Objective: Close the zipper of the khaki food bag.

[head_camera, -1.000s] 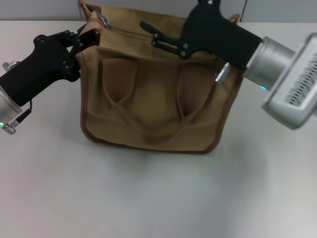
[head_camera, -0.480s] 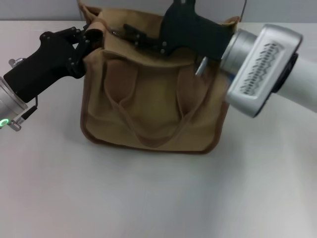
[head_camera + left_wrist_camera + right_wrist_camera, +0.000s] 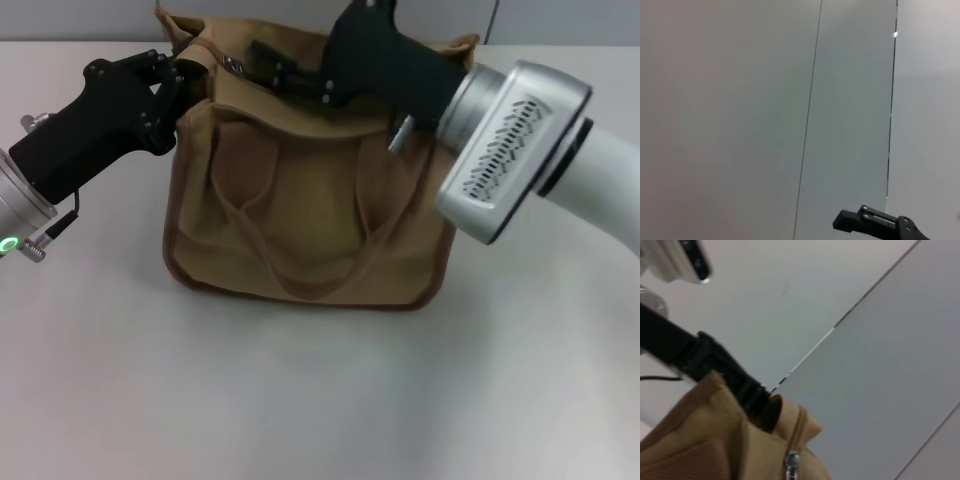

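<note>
surface: pale grey table [image 3: 300, 400] | on it: khaki food bag [image 3: 310, 220], upright, near far edge

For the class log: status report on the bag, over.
Left gripper shut on the bag at its corner. Right gripper over the top, near the zipper pull; grip unclear. Nothing in the way.
</note>
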`<control>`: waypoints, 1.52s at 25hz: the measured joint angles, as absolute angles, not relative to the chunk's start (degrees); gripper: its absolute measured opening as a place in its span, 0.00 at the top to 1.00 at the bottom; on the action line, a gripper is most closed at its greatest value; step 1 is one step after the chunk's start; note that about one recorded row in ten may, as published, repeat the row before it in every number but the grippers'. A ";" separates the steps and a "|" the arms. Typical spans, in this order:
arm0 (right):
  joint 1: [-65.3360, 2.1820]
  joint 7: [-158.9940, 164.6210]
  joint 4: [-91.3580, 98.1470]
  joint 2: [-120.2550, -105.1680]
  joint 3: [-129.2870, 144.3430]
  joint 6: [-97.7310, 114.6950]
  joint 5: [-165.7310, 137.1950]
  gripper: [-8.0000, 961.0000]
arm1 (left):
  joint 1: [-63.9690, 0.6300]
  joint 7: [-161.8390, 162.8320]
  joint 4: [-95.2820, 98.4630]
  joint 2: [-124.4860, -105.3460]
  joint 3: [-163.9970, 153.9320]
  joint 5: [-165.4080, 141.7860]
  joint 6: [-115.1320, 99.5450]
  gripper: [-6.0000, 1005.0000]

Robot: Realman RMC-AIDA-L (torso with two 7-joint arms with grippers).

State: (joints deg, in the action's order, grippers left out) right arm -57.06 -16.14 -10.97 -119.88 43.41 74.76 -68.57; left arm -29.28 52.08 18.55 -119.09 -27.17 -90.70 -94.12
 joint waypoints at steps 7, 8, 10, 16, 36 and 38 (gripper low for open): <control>-54.77 -15.96 -11.47 -119.88 43.32 78.70 -68.61 0.18 | -30.10 53.07 18.77 -119.09 -26.90 -90.70 -95.50 0.96; -54.40 -15.92 -11.59 -119.88 43.32 79.72 -68.62 0.18 | -30.26 53.25 18.83 -119.09 -26.88 -90.71 -95.66 0.96; -53.54 -15.37 -11.68 -119.88 43.35 82.17 -68.63 0.17 | -30.62 53.50 18.85 -119.09 -26.83 -90.70 -95.75 0.96; -52.22 -12.80 -11.05 -119.88 43.42 84.38 -71.30 0.17 | -31.28 53.53 18.68 -119.09 -27.03 -90.71 -95.85 0.96; -55.73 -12.68 -11.40 -119.88 39.95 77.37 -74.20 0.19 | -32.43 54.99 18.53 -119.15 -27.68 -90.71 -96.43 0.96; -55.75 -12.65 -11.45 -119.89 39.59 77.34 -74.79 0.19 | -32.50 55.00 18.38 -119.16 -27.69 -90.71 -96.45 0.96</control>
State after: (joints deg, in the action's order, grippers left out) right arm -55.75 -12.65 -11.45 -119.89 39.59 77.34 -74.79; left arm -32.50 55.00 18.38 -119.16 -27.69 -90.71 -96.45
